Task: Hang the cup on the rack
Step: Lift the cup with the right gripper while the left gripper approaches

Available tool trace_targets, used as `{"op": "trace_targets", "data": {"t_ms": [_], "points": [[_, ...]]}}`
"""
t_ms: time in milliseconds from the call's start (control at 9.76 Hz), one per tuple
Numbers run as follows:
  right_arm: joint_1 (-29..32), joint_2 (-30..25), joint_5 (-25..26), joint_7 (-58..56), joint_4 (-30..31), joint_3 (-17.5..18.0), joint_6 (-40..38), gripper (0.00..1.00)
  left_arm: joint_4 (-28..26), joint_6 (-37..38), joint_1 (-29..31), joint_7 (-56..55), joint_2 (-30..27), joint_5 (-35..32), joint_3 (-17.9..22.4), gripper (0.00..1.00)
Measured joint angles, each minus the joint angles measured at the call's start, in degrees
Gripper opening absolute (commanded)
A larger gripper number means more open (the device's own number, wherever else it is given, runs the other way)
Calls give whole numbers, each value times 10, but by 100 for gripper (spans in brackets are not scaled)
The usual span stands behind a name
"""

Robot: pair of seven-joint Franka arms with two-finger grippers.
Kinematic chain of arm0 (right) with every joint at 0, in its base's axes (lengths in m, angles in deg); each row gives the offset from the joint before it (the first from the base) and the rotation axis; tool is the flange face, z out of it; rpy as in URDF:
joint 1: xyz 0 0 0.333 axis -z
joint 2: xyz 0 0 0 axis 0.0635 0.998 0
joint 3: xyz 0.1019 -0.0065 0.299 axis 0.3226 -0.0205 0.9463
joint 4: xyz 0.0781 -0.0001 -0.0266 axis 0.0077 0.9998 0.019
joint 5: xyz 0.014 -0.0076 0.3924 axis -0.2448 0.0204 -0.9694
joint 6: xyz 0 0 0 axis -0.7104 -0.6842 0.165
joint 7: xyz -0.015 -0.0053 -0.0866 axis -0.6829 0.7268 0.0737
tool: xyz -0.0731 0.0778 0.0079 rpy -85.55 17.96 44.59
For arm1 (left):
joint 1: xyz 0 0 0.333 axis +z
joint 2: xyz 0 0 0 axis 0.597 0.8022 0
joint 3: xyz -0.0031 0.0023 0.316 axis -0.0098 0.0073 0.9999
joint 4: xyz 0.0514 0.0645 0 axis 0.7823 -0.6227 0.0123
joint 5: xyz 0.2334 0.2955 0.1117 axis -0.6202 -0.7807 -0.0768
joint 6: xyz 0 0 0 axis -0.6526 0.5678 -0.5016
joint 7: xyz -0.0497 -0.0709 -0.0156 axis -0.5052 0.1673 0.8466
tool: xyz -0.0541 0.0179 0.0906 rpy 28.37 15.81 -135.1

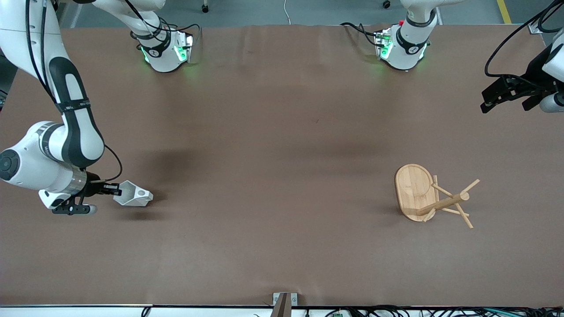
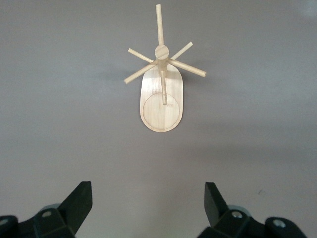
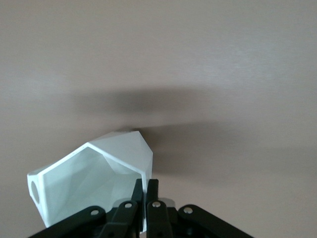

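- Containers: one cup (image 1: 133, 196), white, faceted. It is held tipped on its side above the table (image 1: 273, 145) at the right arm's end, at about 9 o'clock from the table centre in the front view. Inside is bare white wall in the right wrist view; nothing in it.
- Cup's flat tab with round hole (image 3: 34, 191) shows at the rim.
- Counts: 1 cup, 1 rack (image 1: 429, 196), 2 arms, 2 grippers.
- Rack: bamboo, oval base, central post, six thin pegs visible in the left wrist view. It stands at about 4 o'clock from the table centre, toward the left arm's end, well apart from the cup. No cup on any peg.
- Right gripper (image 1: 112, 189): fingers (image 3: 151, 191) pinched almost together on the cup's rim wall, one finger inside the mouth and one outside. Cup gripped, clear of the table.
- Left gripper (image 2: 148, 198): fingers spread wide, holding nothing. It waits up in the air over the table's edge at the left arm's end, with the rack in view below it.
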Motion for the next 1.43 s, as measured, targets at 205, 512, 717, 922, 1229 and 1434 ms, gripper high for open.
{"op": "trace_targets", "data": {"t_ms": [205,512,717,922,1229,1434], "points": [[-16,-17,-62,0,-4,1,-22,0,0,0,0,0,0,0,0,100],[-82,-52,-179,55,-8,4,-41,0,0,0,1,0,0,0,2,100],[-143,-69,-255,113,-17,6,-39,0,0,0,0,9,0,0,1,100],[-204,-78,-357,125,-21,6,-27,0,0,0,-3,40,0,0,-8,100],[-279,-80,-508,126,-28,6,-18,0,1,0,-8,122,0,0,-58,100],[-309,-82,-571,126,-46,6,-18,0,10,0,-11,156,0,0,-97,100]]}}
